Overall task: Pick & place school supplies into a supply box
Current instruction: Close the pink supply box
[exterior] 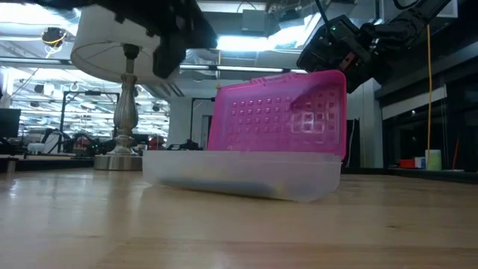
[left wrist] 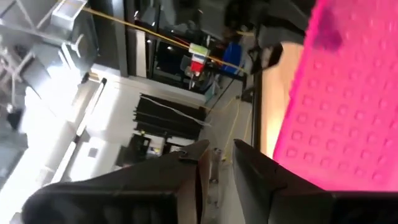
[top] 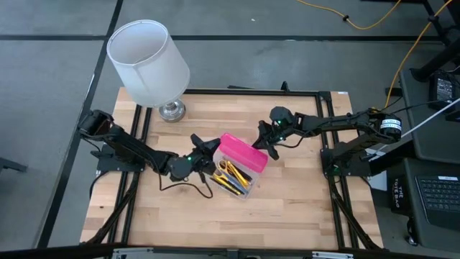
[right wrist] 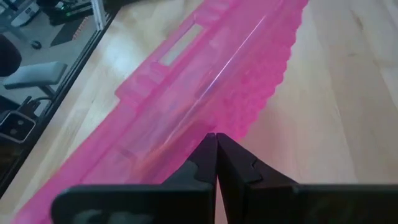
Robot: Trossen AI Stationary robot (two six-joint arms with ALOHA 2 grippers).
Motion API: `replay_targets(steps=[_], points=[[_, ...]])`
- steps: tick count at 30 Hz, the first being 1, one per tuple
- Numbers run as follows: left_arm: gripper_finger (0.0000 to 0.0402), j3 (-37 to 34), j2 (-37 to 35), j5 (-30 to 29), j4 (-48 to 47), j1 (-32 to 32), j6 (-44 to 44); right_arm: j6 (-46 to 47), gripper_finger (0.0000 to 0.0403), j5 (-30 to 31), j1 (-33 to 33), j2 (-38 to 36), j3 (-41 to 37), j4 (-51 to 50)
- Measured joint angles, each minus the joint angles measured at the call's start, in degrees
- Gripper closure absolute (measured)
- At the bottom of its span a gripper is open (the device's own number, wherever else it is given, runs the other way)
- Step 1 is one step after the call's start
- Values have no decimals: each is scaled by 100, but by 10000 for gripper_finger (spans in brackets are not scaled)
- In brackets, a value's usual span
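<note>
The supply box stands mid-table with its pink dotted lid (top: 242, 152) raised nearly upright over the clear base (top: 238, 188). Yellow-handled scissors (top: 228, 170) and several pencils and pens (top: 238, 182) lie inside the base. My left gripper (top: 207, 147) hovers level beside the lid's left end, slightly open, with nothing between its fingers (left wrist: 200, 160); the lid (left wrist: 348, 106) shows off to one side of them. My right gripper (top: 267, 146) is shut at the lid's right side, by its upper edge (exterior: 336, 75). My right gripper rests its shut fingertips (right wrist: 216, 142) against the raised lid's free long edge (right wrist: 208, 121). The fingers come from the table's right side, slanting down. The lid stands up on its hinged edge along the base, leaning slightly.
A lamp with a white shade (top: 147, 61) and a silver foot (top: 172, 110) stands at the table's far left. Bare wooden table (top: 287, 208) lies near and right of the box. A black frame (top: 327, 155) runs along the table's sides.
</note>
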Motion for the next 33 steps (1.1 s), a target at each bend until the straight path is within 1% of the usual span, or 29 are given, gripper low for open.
replay_targets(steps=[3, 5, 8, 13, 17, 20, 24, 26, 30, 33], points=[[341, -2, -197, -12, -79, -98, -561, -217, 391, 2, 138, 0, 20, 23], [343, 0, -379, -7, -348, -144, -886, -360, 391, 2, 241, 0, 85, -20], [345, 0, -648, 271, -1117, -200, -1609, -507, 391, 1, 385, 0, 216, -70], [349, 0, -1204, 925, -2758, -176, -3361, -642, 391, 2, 564, 0, 437, -129], [350, 0, -1617, 1082, -3815, -153, -4531, -611, 391, 19, 702, -2, 507, -119], [350, -1, -1877, 1347, -4331, -155, -5210, -515, 391, 277, 877, -2, 507, -120], [352, 0, -2154, 1871, -4937, -155, -5776, -467, 391, 762, 1215, -2, 507, -116], [352, 0, -2250, 2008, -5168, -155, -5939, -470, 391, 902, 1370, -2, 507, -101], [352, 0, -2413, 2195, -5450, -155, -6099, -446, 391, 1195, 1618, -2, 507, -101], [353, 0, -2562, 2601, -5612, -155, -6073, -443, 391, 1413, 1764, -2, 507, -101]])
